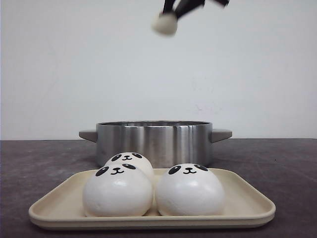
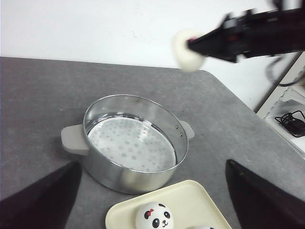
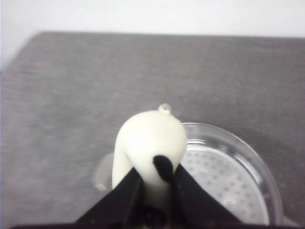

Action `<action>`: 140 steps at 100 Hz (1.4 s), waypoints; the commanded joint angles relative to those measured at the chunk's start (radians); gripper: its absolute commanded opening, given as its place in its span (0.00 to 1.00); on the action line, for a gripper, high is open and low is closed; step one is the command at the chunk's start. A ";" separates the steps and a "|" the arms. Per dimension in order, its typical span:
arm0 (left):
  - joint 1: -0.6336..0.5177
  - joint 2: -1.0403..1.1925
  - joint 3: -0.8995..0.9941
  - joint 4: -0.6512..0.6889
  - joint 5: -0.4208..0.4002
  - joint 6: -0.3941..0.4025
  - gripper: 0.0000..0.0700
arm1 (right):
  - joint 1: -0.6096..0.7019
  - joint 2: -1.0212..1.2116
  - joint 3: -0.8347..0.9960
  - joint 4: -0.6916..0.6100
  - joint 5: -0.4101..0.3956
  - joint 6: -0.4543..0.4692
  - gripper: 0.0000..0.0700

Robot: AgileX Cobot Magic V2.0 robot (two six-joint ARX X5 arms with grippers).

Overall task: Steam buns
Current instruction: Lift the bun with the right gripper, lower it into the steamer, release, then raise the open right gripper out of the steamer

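Note:
Three white panda buns [image 1: 118,191] [image 1: 189,190] [image 1: 130,159] sit on a cream tray [image 1: 247,201] in front of a steel steamer pot [image 1: 154,141]. My right gripper [image 1: 171,15] is shut on a fourth bun [image 1: 165,24], squeezing it, high above the pot. That bun also shows in the left wrist view [image 2: 188,50] and the right wrist view [image 3: 150,143], with the pot [image 3: 228,181] below. My left gripper [image 2: 152,200] is open and empty above the tray [image 2: 190,200], where one bun [image 2: 154,217] shows. The pot [image 2: 131,143] holds only its perforated liner.
The dark grey table [image 1: 282,163] runs to a white wall behind. In the left wrist view the table's right edge [image 2: 252,112] gives way to a white shelf with black cables [image 2: 291,123].

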 commanded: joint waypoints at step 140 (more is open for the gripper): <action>-0.006 0.076 0.018 -0.154 0.068 -0.005 0.56 | 0.013 0.206 0.248 -0.346 0.114 -0.154 0.00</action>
